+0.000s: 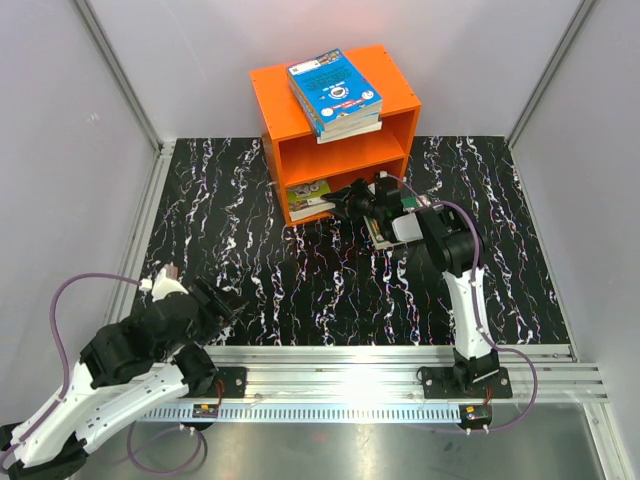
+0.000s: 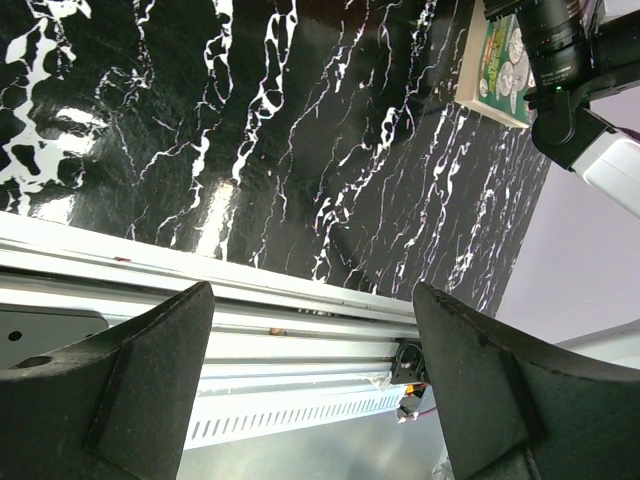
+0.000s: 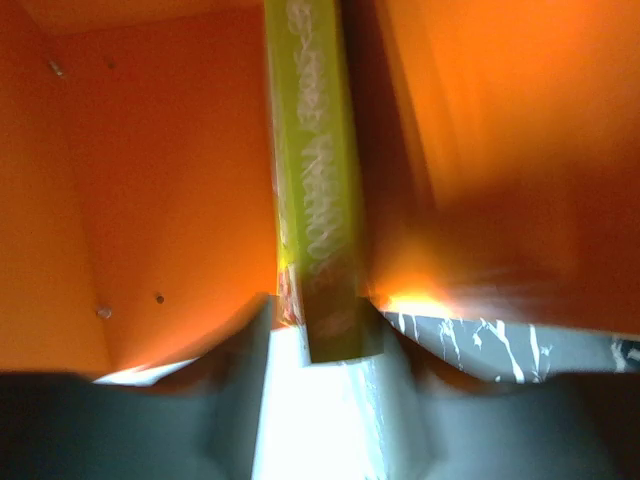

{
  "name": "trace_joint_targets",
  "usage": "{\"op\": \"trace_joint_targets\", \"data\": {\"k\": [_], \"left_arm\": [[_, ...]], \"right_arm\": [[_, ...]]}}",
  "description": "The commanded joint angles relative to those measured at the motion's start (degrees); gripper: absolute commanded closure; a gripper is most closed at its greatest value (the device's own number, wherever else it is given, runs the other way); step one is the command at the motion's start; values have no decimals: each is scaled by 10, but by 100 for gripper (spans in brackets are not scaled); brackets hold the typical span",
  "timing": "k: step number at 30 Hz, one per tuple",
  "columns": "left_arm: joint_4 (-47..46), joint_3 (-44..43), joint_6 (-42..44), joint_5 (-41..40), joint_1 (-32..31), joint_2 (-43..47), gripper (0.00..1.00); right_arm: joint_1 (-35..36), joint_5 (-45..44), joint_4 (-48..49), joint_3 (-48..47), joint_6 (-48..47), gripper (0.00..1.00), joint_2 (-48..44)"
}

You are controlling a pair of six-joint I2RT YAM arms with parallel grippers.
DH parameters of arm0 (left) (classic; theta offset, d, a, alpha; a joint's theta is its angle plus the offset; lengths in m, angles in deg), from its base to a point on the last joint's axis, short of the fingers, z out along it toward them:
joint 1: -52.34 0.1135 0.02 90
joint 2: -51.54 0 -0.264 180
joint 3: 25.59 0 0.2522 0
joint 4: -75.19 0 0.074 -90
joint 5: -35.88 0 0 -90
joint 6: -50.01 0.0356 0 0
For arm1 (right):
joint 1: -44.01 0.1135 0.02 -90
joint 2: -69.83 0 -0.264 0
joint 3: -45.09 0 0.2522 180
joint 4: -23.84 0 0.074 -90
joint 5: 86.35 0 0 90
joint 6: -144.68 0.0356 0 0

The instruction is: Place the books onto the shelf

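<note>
right gripper (image 3: 328, 330) is nearest the lens, fingers opening to release the near end of a green book (image 3: 315, 150), spine edge-on to the camera (frame is blurred, title unreadable). book is at the mouth of the orange shelf (image 3: 150, 200), lower compartment going by the overhead view, far end pointing inward. can't tell whether that far end touches the board or the floor.

handling, my read: thin paperback, light, bends easily, glossy cover so likely slick. held by one end, the free end can droop or twist and catch on the shelf edge. the stiffest place to hold is along the spine, nearer mid-length, pads flat on both covers.

that same green book (image 1: 308, 198) lies in the left of the lower compartment, so there's room on the right. blue books (image 1: 335, 90) are stacked flat on the shelf's roof, not in a compartment.

left gripper (image 2: 310, 310) is spread wide, holding nothing, raised over the table (image 1: 300, 290) near its base, well apart from the shelf.
</note>
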Motion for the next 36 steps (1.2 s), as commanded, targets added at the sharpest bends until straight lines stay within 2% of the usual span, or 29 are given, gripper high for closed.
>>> {"op": "trace_joint_targets", "data": {"k": [1,2,4,6,15,20,23,28,29,30,33,36], "left_arm": [[4,-3,-7,-20,0,11,17],[4,-2,-7,-20,0,13,17],[4,-2,-6,-21,0,14,17],[4,-1,-5,-21,0,16,16],[-15,3,14,-21,0,18,15],[-25,7,27,-19,0,23,15],[-34,12,36,-16,0,27,15],[-64,36,45,1,0,35,15],[-70,40,46,4,0,36,15],[-80,43,48,7,0,36,15],[-95,56,50,17,0,38,15],[-104,63,50,23,0,40,15]], "right_arm": [[33,25,-6,-22,4,46,18],[32,25,-9,-20,3,28,17],[33,26,-24,-18,-9,15,6],[32,24,-43,-12,-20,9,-8],[32,15,-81,93,-57,4,-118],[32,-14,-144,197,-113,4,-247],[27,-50,-217,248,-154,3,-346],[-5,-110,-394,280,-221,0,-499],[-12,-124,-425,283,-230,0,-518],[-23,-159,-497,283,-243,0,-536],[-67,-212,-580,297,-250,0,-587],[-118,-224,-615,306,-247,0,-595]]}}
